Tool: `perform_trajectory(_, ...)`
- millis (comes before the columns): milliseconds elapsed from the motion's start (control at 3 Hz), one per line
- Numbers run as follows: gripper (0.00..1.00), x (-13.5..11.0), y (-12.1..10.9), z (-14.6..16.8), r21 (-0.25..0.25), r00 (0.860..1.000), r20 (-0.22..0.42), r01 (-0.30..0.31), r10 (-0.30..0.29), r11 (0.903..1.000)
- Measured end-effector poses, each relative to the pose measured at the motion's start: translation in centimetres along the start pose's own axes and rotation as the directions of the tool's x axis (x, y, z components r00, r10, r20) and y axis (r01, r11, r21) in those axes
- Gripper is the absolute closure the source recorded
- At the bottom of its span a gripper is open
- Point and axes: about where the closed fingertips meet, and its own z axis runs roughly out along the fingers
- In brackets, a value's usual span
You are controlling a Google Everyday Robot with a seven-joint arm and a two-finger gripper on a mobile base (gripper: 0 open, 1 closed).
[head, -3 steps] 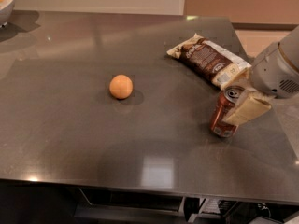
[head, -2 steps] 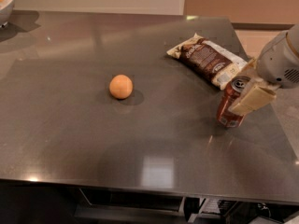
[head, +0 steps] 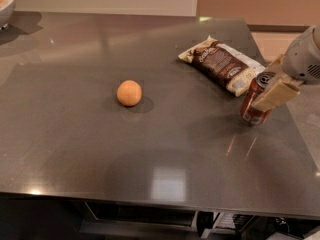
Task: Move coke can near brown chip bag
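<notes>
From right, arm [head: 305,59] reaching in, hand [head: 263,97] clamped around tilted coke can [head: 250,110], beside brown chip bag [head: 220,64]

Near the right edge of the desk [head: 150,154], the gripper [head: 272,93] clasps the tilted coke can [head: 251,106], just beside the near end of the brown chip bag [head: 220,64], which lies toward the far right corner. An orange [head: 129,92] sits mid-desk, well apart. A bowl [head: 6,11] stands at the far left corner.

We see cream gripper [head: 261,91] at grey table's [head: 100,149] right edge clasping reddish-brown coke can [head: 251,109]; up-left, dark-brown, cream-edged brown chip bag [head: 220,64].
</notes>
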Motion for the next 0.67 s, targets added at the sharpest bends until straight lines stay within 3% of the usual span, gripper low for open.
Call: perform_trajectory(667,1.00,0.7,-2.9,1.6,-0.006,0.999,0.013,-0.041,0.041,0.9992)
